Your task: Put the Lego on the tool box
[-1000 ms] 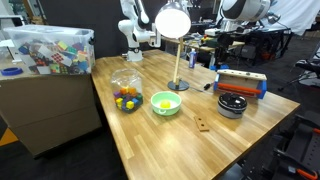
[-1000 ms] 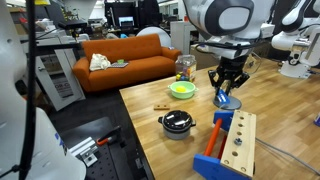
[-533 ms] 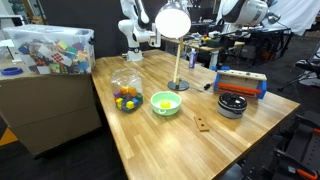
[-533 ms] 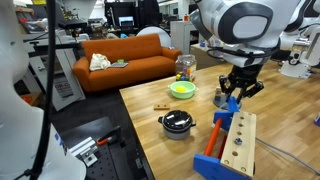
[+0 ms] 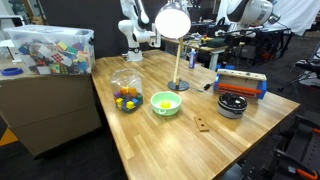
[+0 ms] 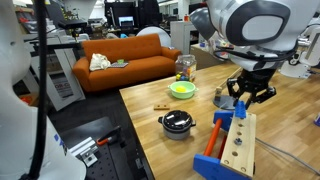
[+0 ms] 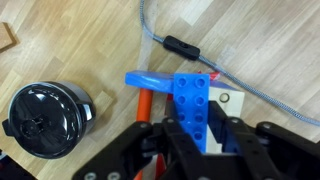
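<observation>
A: While the gripper [image 7: 198, 130] hangs in the lower middle of the wrist view, what is in it?

B: The Lego [image 7: 193, 98], a blue studded brick, clamped between the two fingers. It sits at mid-frame, above the tool box [image 7: 148, 80], whose blue end and orange bar show to the left of the brick, with a pale wooden patch to its right

A: Is it touching the box yet?

B: I cannot tell from the wrist view. In an exterior view the gripper [image 6: 246, 96] is right of centre with the brick under it, just over one end of the tool box [image 6: 238, 145]. By my reading there is a small gap between them

A: So the step in hand is the set-down. How to do it well?

B: Lower straight and slowly until the brick's base meets the wooden top, holding it level so it lands flat. I'd aim at the flat wood rather than the blue end or the bar, where it could tip off. Open only once it is seated, then lift straight up so the fingers don't drag it

A: Anything to avoid?

B: The pot [image 7: 45, 120] at lower left is well apart, and the cable [image 7: 175, 45] across the upper right lies on the table beyond the box. Neither blocks a vertical move. A sideways slide toward the box edge is the real risk
</observation>
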`<control>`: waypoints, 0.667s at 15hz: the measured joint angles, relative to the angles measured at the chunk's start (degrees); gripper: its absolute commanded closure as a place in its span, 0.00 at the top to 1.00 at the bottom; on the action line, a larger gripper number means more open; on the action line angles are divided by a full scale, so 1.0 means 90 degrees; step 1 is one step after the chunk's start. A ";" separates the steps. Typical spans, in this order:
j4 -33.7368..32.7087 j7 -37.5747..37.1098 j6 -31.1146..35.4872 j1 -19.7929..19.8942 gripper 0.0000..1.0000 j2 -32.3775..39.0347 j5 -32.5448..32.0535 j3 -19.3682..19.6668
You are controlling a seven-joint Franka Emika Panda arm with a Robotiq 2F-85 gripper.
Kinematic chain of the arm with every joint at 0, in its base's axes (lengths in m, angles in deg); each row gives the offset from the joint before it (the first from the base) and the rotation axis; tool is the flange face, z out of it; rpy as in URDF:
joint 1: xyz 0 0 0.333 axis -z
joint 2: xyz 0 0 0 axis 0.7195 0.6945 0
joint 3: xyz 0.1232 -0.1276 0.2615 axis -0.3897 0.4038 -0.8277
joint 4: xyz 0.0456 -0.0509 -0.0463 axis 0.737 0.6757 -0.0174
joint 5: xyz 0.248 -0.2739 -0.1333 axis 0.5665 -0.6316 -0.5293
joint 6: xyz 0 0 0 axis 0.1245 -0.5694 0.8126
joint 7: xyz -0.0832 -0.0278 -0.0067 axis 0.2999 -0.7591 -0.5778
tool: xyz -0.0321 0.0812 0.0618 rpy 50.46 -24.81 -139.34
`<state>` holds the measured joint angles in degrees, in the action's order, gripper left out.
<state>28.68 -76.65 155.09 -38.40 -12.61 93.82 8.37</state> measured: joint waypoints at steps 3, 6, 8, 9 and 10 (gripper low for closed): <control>0.0020 -0.0003 0.0000 0.0064 0.10 0.0002 0.0063 0.0003; 0.0070 -0.0005 -0.0002 0.0111 0.10 0.0009 0.0147 0.0003; 0.0115 -0.0007 -0.0002 0.0144 0.10 0.0015 0.0190 0.0005; 0.0139 -0.0007 -0.0002 0.0164 0.10 0.0018 0.0206 0.0006; 0.0158 -0.0007 -0.0002 0.0187 0.10 0.0022 0.0226 0.0006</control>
<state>30.10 -76.71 155.07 -36.72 -12.41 95.85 8.43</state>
